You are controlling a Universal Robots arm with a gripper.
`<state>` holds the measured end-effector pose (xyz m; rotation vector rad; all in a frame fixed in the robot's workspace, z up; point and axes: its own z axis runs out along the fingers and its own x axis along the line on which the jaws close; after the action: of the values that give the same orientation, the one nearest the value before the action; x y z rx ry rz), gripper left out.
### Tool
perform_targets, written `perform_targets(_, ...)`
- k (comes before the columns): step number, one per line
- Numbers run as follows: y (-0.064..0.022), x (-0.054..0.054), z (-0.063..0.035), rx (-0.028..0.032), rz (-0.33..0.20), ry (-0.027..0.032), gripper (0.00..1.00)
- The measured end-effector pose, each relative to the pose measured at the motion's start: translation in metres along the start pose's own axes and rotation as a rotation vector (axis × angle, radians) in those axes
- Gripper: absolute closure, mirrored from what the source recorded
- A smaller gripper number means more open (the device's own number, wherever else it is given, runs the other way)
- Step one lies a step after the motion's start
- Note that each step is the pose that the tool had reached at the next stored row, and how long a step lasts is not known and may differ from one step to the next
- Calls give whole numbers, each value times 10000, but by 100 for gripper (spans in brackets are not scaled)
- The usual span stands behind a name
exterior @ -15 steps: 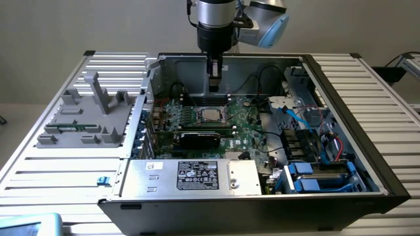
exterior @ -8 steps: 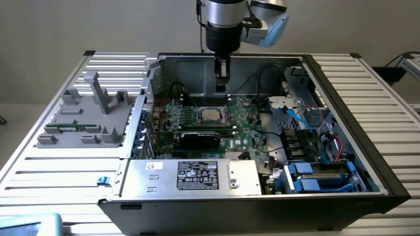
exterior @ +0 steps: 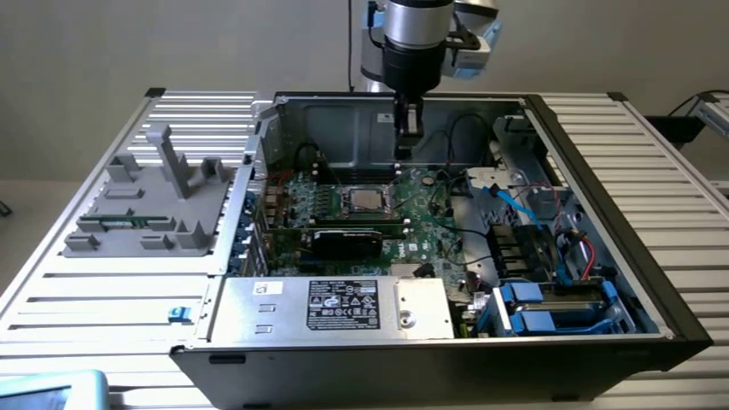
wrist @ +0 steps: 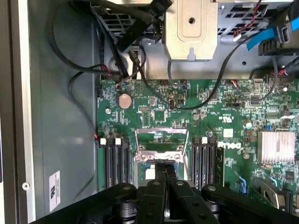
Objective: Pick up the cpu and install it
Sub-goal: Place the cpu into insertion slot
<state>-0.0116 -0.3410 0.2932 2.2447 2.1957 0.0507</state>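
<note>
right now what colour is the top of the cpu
Shiny silver-grey; the cpu shows best in the exterior view.

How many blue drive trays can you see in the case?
2 blue drive trays, both at the near corner of the case, on the exterior view's right: one farther back, one nearer the camera. More may be hidden.

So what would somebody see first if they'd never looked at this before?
Probably the big open computer case, with its bright green motherboard lying flat inside. The robot's black hand hangs shut just above the board, near its middle. Close by it, the shiny square cpu lies in the middle of the board.
</note>
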Motion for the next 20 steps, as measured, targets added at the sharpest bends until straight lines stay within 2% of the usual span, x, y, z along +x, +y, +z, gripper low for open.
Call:
perform_targets(5, 160, 3, 44, 1, 5, -2, 89)
perform_targets(11, 262, 4, 120, -28, 28, -2, 89)
perform_targets(20, 433, 4, 281, -32, 81, -4, 89)
